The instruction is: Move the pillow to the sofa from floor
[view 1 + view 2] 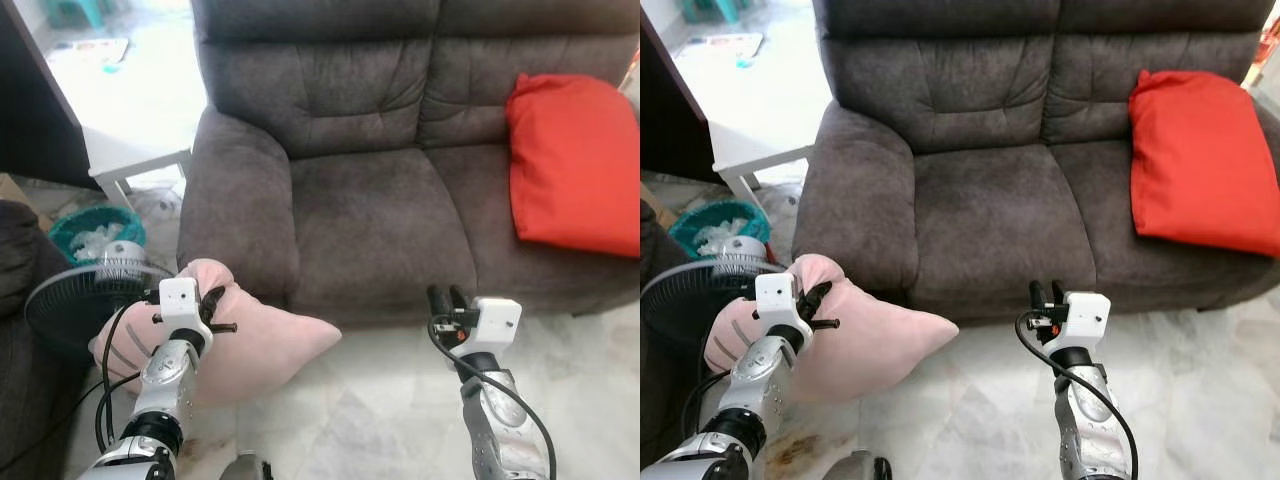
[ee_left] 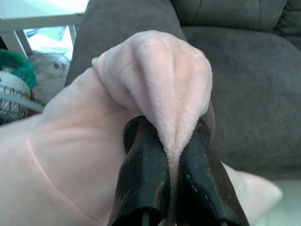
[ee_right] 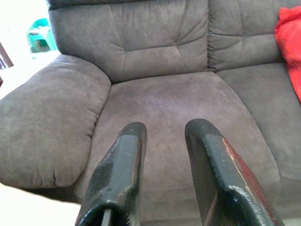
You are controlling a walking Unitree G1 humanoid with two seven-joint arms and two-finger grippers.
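Beside the sofa point(image 1: 380, 190) armrest: left gripper point(image 2: 175, 160) fingers pinched on pink pillow point(image 1: 250, 345) fold (likely for lifting); right gripper point(image 3: 164, 146) fingers apart, empty, before seat.

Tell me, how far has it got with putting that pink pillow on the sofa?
Done: the left end effector is shut on a fold of the pink pillow. In hand: the pillow is held beside the sofa armrest, below seat height. Left: carrying it onto the seat. The right end effector is open, holding nothing.
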